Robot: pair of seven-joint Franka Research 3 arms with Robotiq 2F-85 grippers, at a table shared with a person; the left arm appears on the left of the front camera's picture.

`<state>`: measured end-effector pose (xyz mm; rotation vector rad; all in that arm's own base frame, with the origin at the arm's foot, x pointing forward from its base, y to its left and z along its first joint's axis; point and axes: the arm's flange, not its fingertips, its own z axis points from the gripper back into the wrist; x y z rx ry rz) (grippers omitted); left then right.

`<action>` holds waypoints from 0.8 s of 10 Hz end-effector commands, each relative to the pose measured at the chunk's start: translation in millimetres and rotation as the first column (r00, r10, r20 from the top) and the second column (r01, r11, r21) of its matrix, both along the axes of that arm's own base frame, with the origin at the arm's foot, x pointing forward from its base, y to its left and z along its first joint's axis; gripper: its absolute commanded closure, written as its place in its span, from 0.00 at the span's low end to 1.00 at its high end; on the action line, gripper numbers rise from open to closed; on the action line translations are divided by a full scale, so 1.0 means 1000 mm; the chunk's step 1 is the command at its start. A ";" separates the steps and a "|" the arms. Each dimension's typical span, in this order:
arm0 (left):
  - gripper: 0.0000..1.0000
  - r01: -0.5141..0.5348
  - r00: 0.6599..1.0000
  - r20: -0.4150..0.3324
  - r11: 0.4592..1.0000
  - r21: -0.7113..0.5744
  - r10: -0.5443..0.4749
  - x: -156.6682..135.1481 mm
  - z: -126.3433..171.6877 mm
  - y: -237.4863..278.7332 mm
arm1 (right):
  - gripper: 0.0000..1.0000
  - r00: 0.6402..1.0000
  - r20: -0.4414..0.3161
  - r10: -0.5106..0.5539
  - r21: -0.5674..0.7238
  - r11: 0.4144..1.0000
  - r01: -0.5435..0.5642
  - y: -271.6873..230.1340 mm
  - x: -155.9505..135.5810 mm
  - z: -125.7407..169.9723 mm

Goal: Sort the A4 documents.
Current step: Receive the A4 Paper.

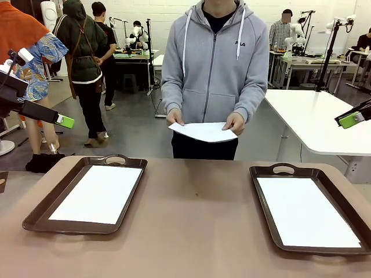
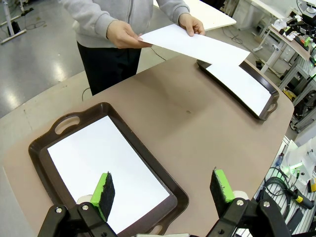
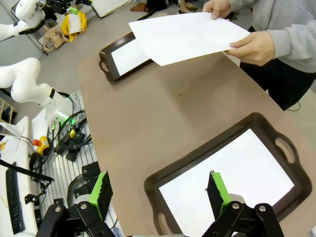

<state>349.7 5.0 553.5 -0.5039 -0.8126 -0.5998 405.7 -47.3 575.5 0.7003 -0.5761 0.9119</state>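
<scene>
A person in a grey hoodie holds one A4 document (image 1: 203, 131) in both hands at the table's far edge; the same document (image 2: 195, 44) (image 3: 185, 34) hangs above the table in both wrist views. Another white sheet (image 1: 97, 194) lies flat in the left dark brown tray (image 1: 55, 194). A third sheet (image 1: 307, 211) lies in the right tray (image 1: 316, 172). My left gripper (image 1: 64, 121) (image 2: 163, 190) hovers open above the left tray (image 2: 98, 111), holding nothing. High over the right tray (image 3: 256, 121), my right gripper (image 1: 352, 119) (image 3: 159, 192) is open too.
The brown tabletop (image 1: 197, 220) between the trays is bare. Each wrist view shows the other tray far off (image 2: 269, 106) (image 3: 106, 61). A white table (image 1: 313, 116) stands behind on the right. Cables and equipment (image 3: 59, 143) sit off the table's side.
</scene>
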 end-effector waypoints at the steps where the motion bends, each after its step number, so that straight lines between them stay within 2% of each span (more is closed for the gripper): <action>1: 0.00 0.000 1.000 0.003 1.000 0.000 0.000 0.000 -0.001 0.000 | 0.00 1.000 0.000 0.010 -0.003 1.000 -0.010 0.001 0.000 -0.001; 8: 0.00 0.000 1.000 0.003 1.000 0.000 0.000 0.000 -0.001 0.000 | 0.00 1.000 0.000 0.010 -0.003 1.000 -0.010 0.001 0.000 -0.001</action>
